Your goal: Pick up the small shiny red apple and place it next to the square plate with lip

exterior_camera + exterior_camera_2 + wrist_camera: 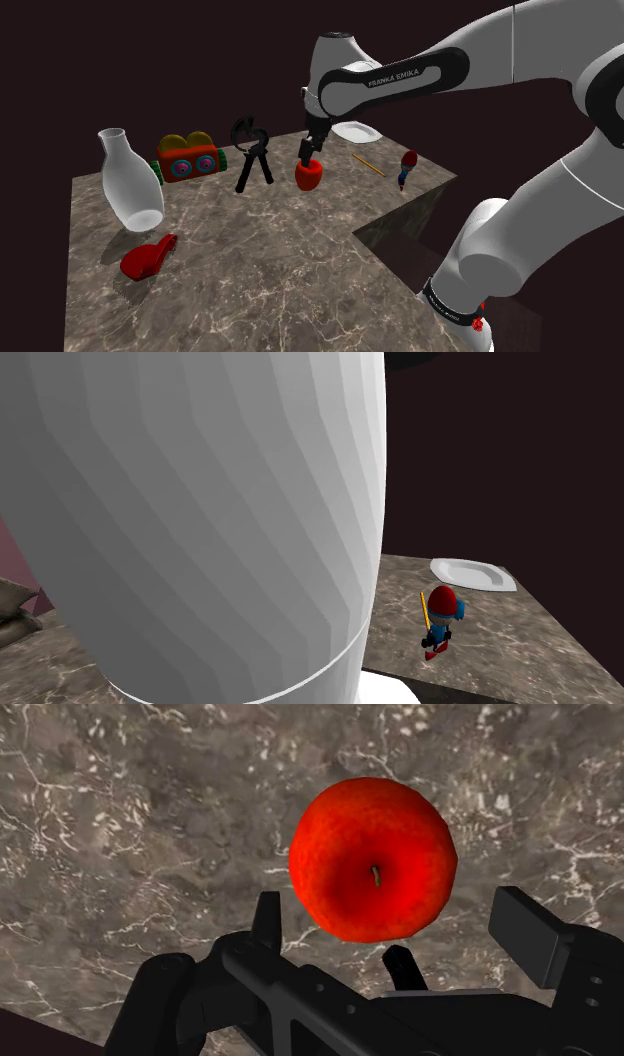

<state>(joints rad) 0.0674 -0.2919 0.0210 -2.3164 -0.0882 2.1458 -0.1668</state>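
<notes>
The shiny red apple (373, 859) rests on the dark marble table (120, 824), stem up. My black gripper (393, 912) hangs just above it, open; its fingers (530, 936) stand wide on either side of the apple and do not touch it. In the shoulder view the apple (309, 175) sits near the table's far side, with the gripper (306, 152) directly over it. The white square plate with a lip (357, 131) lies a short way behind the apple, partly hidden by my arm. The plate (473, 573) also lies at the table's far corner in the second exterior view.
A yellow pencil (367, 165) and a small red-capped figurine (407, 170) lie to the apple's right in the shoulder view. To its left are a black tool (252, 155), a colourful toy (187, 160), a white vase (130, 180) and a red object (148, 258). The table edge steps in at the right.
</notes>
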